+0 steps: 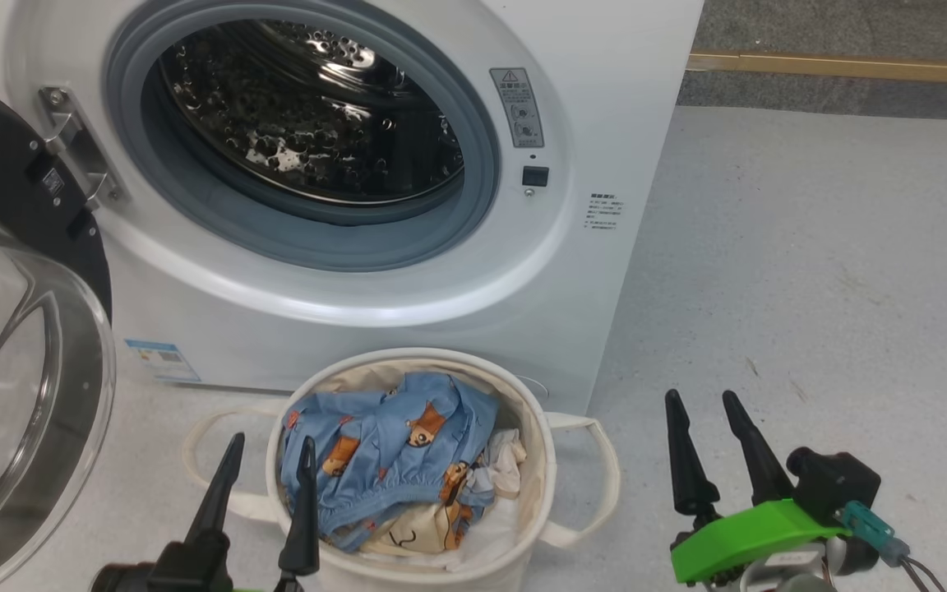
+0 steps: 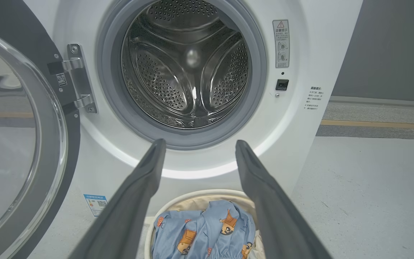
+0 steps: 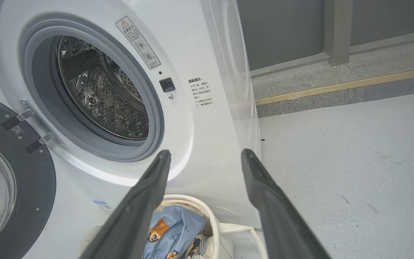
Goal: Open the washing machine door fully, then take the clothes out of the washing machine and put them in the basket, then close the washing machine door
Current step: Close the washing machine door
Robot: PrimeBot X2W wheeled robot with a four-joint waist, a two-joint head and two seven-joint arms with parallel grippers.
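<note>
One basket (image 1: 441, 355) before washing machine (image 1: 605, 123); open door (image 1: 13, 370) at left.

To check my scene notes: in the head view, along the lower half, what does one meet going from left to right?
The washing machine door → the basket with the clothes inside → the right gripper, open.

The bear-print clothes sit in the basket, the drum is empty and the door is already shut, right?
No: the washing machine door stands open, as the head view shows. The clothes are in the basket and the drum is empty.
</note>
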